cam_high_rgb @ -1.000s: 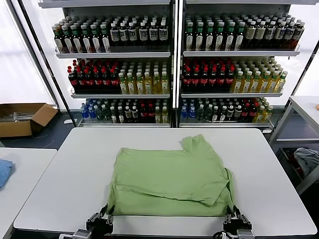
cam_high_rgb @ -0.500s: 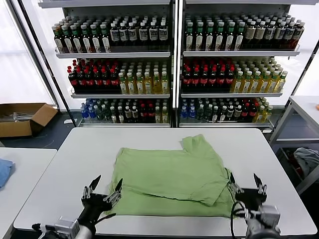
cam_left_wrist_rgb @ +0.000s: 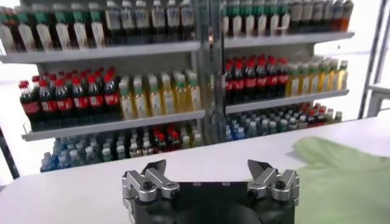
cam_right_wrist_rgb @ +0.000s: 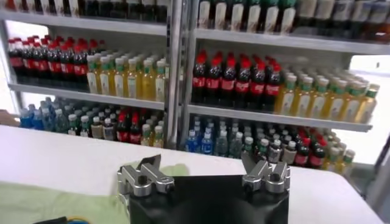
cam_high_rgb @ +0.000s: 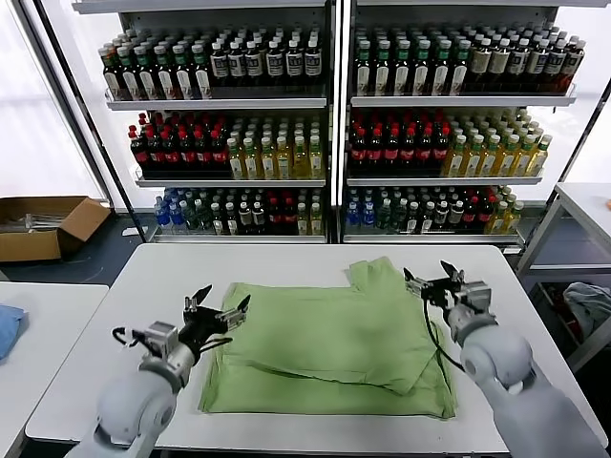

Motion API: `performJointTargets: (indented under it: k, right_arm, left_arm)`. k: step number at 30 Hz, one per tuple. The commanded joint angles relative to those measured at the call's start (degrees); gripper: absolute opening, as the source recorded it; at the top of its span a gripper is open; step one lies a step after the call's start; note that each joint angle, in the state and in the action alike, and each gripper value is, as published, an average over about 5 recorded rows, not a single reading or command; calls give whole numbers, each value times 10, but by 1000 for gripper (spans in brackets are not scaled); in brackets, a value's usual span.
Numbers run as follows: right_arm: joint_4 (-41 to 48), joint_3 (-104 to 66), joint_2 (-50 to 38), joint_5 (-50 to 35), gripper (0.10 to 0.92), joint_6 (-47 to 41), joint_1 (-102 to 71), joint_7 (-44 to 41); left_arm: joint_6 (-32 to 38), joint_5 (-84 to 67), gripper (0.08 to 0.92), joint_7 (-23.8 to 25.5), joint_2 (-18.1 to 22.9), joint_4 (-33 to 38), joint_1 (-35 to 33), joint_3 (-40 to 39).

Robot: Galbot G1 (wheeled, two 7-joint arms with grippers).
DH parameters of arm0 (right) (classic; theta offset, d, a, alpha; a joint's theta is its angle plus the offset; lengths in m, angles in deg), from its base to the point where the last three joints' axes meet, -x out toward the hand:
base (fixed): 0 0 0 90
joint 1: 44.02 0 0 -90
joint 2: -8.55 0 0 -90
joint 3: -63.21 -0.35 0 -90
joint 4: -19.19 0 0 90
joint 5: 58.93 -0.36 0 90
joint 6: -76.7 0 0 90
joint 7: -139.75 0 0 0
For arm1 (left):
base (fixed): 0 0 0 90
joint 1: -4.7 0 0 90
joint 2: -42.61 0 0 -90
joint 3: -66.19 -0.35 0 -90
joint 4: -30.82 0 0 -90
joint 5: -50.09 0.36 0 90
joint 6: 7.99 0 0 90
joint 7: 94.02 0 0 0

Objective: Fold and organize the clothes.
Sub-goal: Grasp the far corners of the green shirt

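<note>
- Behind the white desk (cam_high_rgb: 115, 315) stand two shelving units (cam_high_rgb: 329, 124) stocked with rows of bottled drinks; a cardboard box (cam_high_rgb: 43, 227) sits on the floor to the left.
- One light green shirt (cam_high_rgb: 334, 343) lies flat in the middle of the desk, partly folded: an upper layer is laid over the lower one, and one sleeve (cam_high_rgb: 377, 277) sticks out at the far edge. No print shows, so the printed side is probably turned under.
- Two end effectors are in view, and neither holds anything.
- The left end effector (cam_high_rgb: 218, 313) hovers over the shirt's left edge with its fingers spread wide, apparently to take up the far left corner.
- The right end effector (cam_high_rgb: 441, 284) hangs just off the shirt's far right corner, near the sleeve, also spread wide.
- Both wrist views show empty jaws aimed toward the shelves.
- Judging from the symmetric placement, the next step looks like a two-handed grasp of the shirt's far edge.
- A blue cloth (cam_high_rgb: 8, 329) lies on a neighbouring desk at the left, and a pale bundle (cam_high_rgb: 587, 305) sits low on the right.
</note>
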Motion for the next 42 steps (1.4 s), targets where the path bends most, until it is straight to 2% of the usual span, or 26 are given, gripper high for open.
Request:
performJointTargets:
  k: [1,20,33,38,42]
  right_arm:
    - [174,72,51,19,823,0,135,-31]
    - [350,43,145,97,823,32,145,-46]
    - [345,42,156,108,823,34,119,-52]
    - [340,43,160,112,778,35,109,-51]
    - [327,43,157,115,672,36,97,-50]
  left_arm:
    - [-14,-24,823,8,-6,-204,161,-59]
    - [-7,4,823,19,51,-342,225,-96]
    - [-9,11,819,21,55,-347,203,-93]
    - [-12,16,731,22,55,-347,191,-94]
    - [-13,16,619,22,58,-340,180,-96]
